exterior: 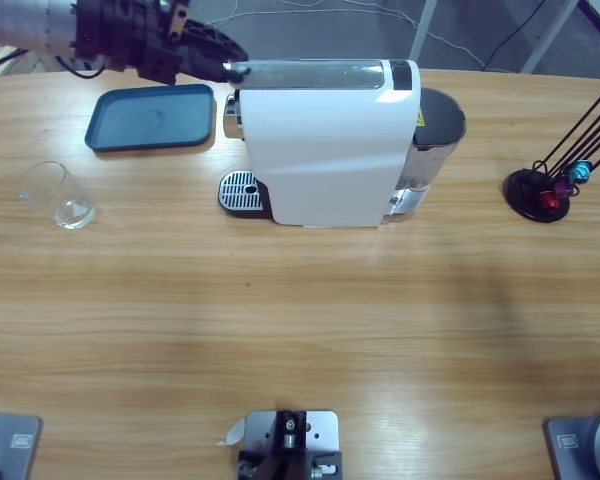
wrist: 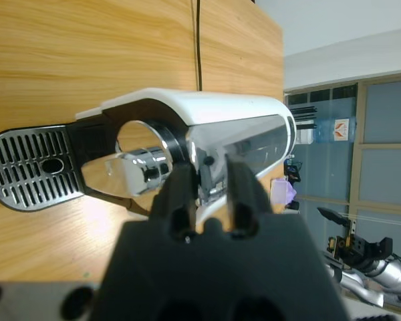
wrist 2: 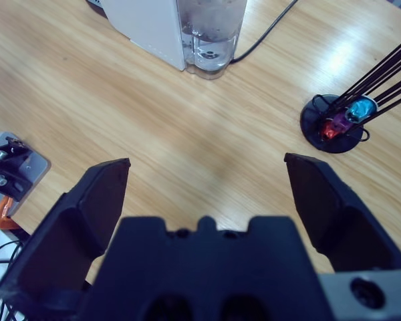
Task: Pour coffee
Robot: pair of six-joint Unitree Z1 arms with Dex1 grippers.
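1. Coffee machine (exterior: 325,145) stands at table (exterior: 280,330) centre-rear, drip grate (exterior: 240,190) facing left.
2. Left gripper (wrist: 207,184) is clamped on the machine's silver lever (exterior: 310,70).
3. Right gripper (wrist 2: 207,180) hangs spread wide, holding nothing.
4. Glass (exterior: 60,197) stands far left.

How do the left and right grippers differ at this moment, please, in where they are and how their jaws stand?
The left gripper has its jaws close together around the silver lever on top of the white coffee machine; the right gripper has its jaws wide apart with nothing between them. The left is at the machine's front end; the right hangs over bare table, apart from the machine. Both have black jaws.
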